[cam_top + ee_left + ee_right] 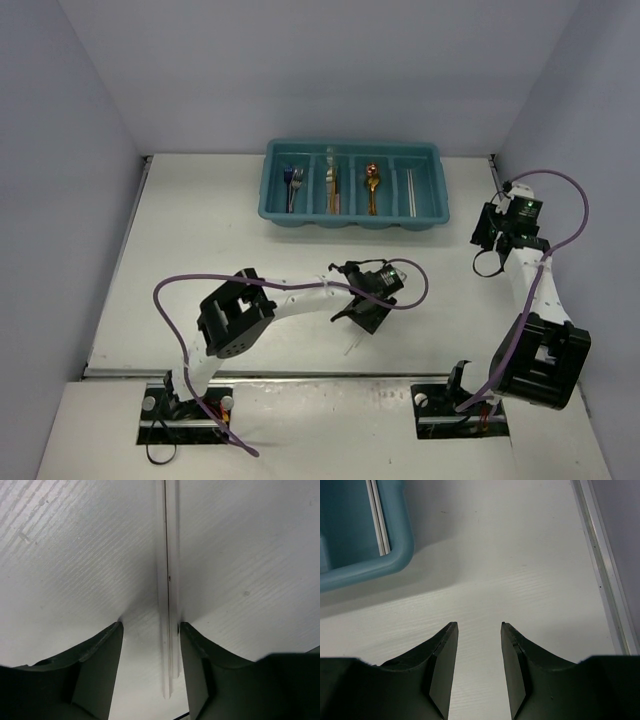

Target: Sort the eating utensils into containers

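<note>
Overhead, a white counter (200,260) holds two black-and-white robot arms at its near edge.

The left end effector (151,625) hangs low over the middle of the counter, its two dark fingers spread. Between them lie two pale thin sticks (167,580), side by side and touching. They rest flat on the counter, outside any compartment. The wrist camera shows their long axis running straight through the gap, square to the way the fingers close. They sit closer to the right finger than to the left, so a squeeze would likely slide them left before they are gripped. The left arm is plainly the nearer one.

Further back, at the far centre, is a teal-blue rectangular plastic cutlery tray (350,222) with four long compartments, so the sticks' destination lies away from the left end effector, far and slightly right. From left to right the compartments hold silver forks (292,186), silver and gold knives (332,188), gold spoons (372,185) and more pale sticks (410,192).

At the right, the right end effector (479,625) hovers over bare counter, just off the tray's near right corner. Its fingers are spread and hold nothing.
</note>
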`<action>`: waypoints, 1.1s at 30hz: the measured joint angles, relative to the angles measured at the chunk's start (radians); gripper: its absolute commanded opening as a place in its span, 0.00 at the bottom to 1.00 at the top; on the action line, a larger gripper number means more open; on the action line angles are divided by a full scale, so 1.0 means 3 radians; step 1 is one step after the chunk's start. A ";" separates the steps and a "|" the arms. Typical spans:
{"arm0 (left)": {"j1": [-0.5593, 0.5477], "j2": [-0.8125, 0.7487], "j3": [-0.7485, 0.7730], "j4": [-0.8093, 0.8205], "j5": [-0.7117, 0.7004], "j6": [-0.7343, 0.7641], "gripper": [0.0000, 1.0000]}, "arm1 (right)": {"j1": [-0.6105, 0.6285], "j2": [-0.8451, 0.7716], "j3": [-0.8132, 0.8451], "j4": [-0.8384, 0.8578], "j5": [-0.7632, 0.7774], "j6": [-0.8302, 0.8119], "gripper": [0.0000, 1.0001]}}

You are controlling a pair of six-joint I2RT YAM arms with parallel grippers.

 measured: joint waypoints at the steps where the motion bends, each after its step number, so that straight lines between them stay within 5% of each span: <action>1: 0.0003 0.0005 0.0006 -0.0007 -0.0014 -0.0013 0.36 | -0.0002 0.0000 0.0000 0.0000 -0.0009 -0.0010 0.37; 6: 0.0142 0.0015 0.0003 -0.0022 0.0094 -0.0106 0.13 | -0.0003 0.0000 0.0001 0.0000 -0.0091 -0.0025 0.37; 12: 0.0332 0.0006 -0.0025 -0.0015 0.0292 -0.0214 0.01 | -0.0003 0.0011 0.0002 0.0000 -0.0222 -0.0019 0.36; 33: 0.0271 -0.0535 -0.0312 -0.0226 -0.0239 0.0369 0.00 | -0.0003 0.0021 0.0046 -0.0004 -0.0932 -0.0005 0.44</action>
